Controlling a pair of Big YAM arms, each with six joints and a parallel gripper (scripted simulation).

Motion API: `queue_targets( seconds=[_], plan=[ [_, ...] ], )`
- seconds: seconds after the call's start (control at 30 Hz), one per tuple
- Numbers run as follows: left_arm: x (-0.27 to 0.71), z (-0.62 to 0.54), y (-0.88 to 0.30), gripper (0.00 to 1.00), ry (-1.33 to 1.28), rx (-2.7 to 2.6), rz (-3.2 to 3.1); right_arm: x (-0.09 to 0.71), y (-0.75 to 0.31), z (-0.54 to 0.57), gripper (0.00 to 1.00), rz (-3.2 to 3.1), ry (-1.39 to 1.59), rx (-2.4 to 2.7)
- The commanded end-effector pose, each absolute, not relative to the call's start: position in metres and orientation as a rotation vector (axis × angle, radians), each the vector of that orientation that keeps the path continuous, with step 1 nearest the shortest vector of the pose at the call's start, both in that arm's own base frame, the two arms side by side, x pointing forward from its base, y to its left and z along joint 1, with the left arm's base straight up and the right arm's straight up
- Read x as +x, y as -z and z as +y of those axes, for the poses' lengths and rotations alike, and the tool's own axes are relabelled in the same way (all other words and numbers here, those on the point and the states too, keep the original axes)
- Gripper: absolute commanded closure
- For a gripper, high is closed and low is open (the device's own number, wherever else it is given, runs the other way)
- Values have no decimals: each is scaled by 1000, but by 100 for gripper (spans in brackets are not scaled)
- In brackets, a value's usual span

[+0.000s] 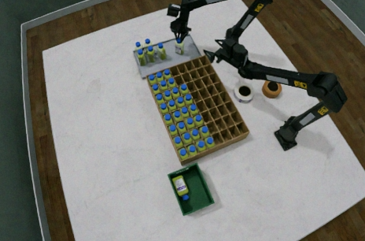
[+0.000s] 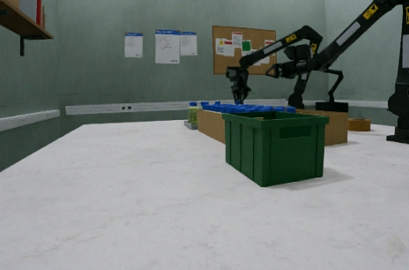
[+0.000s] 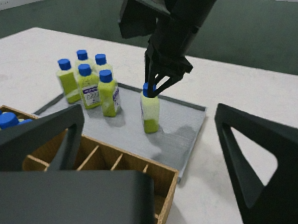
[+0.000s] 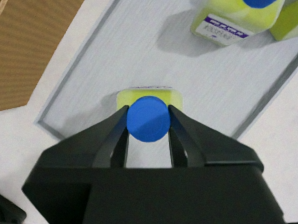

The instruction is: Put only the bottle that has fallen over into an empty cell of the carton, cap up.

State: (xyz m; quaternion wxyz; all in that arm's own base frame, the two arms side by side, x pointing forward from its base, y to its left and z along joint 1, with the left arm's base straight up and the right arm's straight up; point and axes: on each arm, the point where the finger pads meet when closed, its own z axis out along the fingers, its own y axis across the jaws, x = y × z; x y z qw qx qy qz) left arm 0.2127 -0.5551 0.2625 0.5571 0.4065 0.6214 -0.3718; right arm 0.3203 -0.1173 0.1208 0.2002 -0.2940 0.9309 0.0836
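Pinching one cap point(image 1: 178, 41) point(image 2: 238, 103) point(image 3: 149, 90) point(image 4: 148, 119), right claw point(image 1: 179, 38) point(image 2: 239, 101) point(image 3: 151, 92) point(image 4: 148, 111); left claw point(image 1: 211, 46) point(image 2: 270, 71) point(image 3: 150, 110) spread; tray point(image 1: 193, 50) point(image 2: 190, 126) point(image 3: 175, 120) point(image 4: 100, 75), six upright; bin point(image 1: 202, 187) point(image 2: 291, 157), one lying bottle point(image 1: 181, 187)

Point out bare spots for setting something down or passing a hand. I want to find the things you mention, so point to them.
Bare: the tabletop left of the carton point(image 1: 214, 151) in the top view; the green bin's point(image 1: 212, 199) point(image 2: 293, 157) side beside its lying bottle point(image 1: 180, 186). Crowded: the tray's point(image 1: 138, 68) point(image 3: 201, 113) five-bottle cluster.

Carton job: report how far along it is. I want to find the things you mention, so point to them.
Already done: a lone bottle point(image 1: 179, 48) point(image 2: 238, 103) point(image 3: 150, 116) point(image 4: 150, 94) stands cap up on the grey tray point(image 1: 192, 47) point(image 2: 191, 126) point(image 3: 175, 135) point(image 4: 115, 60); whether it had fallen, I can't tell. In hand: the right gripper point(image 1: 178, 38) point(image 2: 239, 101) point(image 3: 148, 93) point(image 4: 148, 112) pinches its cap. Left: placing it in the carton point(image 1: 216, 149) point(image 2: 211, 126) point(image 3: 170, 192) point(image 4: 30, 50), which has empty cells. Another bottle point(image 1: 181, 186) lies in the green crate point(image 1: 200, 187) point(image 2: 291, 153).
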Motion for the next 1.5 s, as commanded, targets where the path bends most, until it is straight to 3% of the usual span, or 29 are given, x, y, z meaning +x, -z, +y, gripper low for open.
queue_targets(
  seconds=[0.0,0.3,0.7,1.47],
  plan=[
    [216,-559,-280,0,889,935,1441,339,-193,-130,78,2540,-133,-821],
    [220,-558,-289,0,888,923,1434,339,-199,-130,78,2547,-146,-822],
    [239,-533,-322,0,849,905,1444,345,-319,-108,78,2576,-153,-650],
    [262,-486,-365,0,797,869,1477,406,-317,6,78,2634,-138,-154]
  ],
)
